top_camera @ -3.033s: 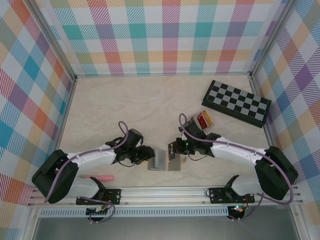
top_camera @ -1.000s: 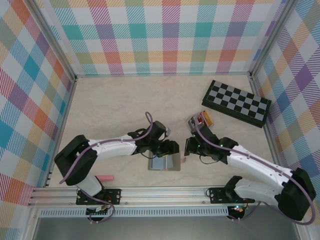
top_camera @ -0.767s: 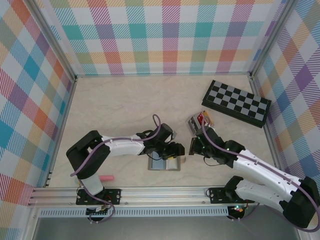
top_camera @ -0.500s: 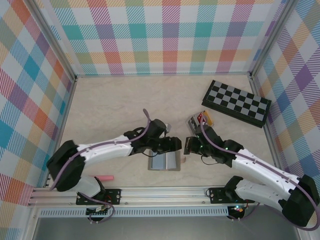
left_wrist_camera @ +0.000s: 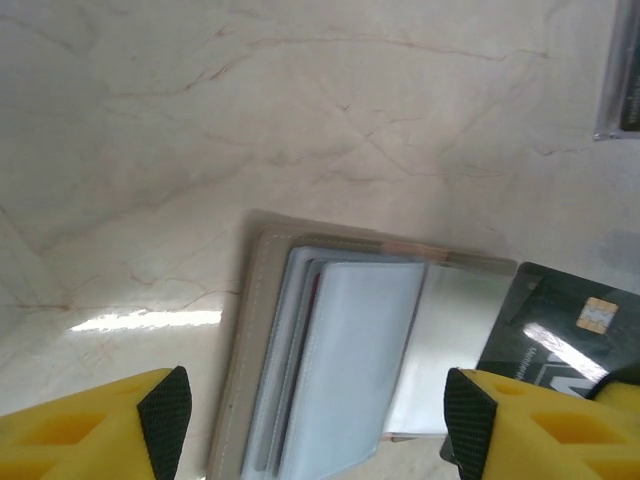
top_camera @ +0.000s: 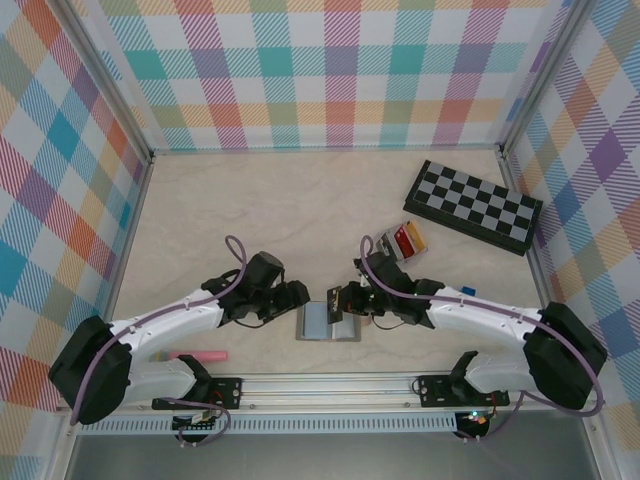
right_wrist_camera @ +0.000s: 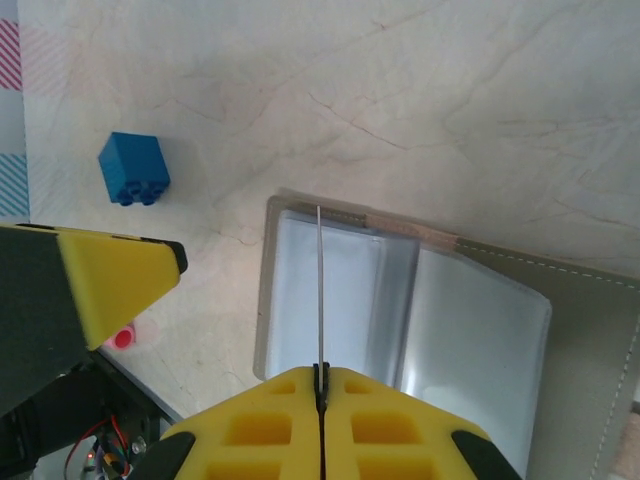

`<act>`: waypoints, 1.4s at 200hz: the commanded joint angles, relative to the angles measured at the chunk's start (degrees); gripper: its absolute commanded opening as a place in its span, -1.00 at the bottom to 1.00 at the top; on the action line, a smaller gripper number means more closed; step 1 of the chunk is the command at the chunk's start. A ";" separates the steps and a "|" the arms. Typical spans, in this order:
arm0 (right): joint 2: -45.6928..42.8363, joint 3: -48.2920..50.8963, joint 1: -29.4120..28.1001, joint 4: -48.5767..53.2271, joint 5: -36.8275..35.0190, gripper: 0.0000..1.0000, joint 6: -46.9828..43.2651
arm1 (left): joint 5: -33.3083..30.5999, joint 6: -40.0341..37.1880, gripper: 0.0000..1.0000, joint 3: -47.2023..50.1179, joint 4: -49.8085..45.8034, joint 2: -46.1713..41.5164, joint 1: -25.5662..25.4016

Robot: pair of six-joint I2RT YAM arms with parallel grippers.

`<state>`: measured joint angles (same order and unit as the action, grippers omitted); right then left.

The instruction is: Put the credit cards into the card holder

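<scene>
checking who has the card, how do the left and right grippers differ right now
The left gripper is open and empty; the right gripper is shut on a black card. The left gripper sits just left of the card holder; the right gripper holds its card over it. Both hover close to the open card holder.

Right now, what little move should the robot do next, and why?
Probably lower the right tool so its thin black plastic card slides into a clear pocket of the open flat grey card holder: the card hangs edge-first over it.
</scene>
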<state>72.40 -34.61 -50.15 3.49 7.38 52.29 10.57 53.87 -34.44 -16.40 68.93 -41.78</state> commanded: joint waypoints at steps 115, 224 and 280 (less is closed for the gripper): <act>4.18 9.15 -0.62 -16.19 2.90 -0.86 5.31 | 8.67 -0.37 0.31 2.17 7.78 7.65 0.26; 3.88 14.48 -1.27 -26.93 4.33 -0.87 8.96 | 7.02 2.42 -0.03 3.67 10.43 11.44 -2.22; 5.04 16.83 -1.31 -30.21 3.77 -0.87 11.31 | 5.43 2.71 -0.21 3.24 9.12 13.52 -3.29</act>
<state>76.62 -19.99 -50.92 -22.63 10.61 61.43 15.90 56.12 -31.62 -8.01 79.75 -43.27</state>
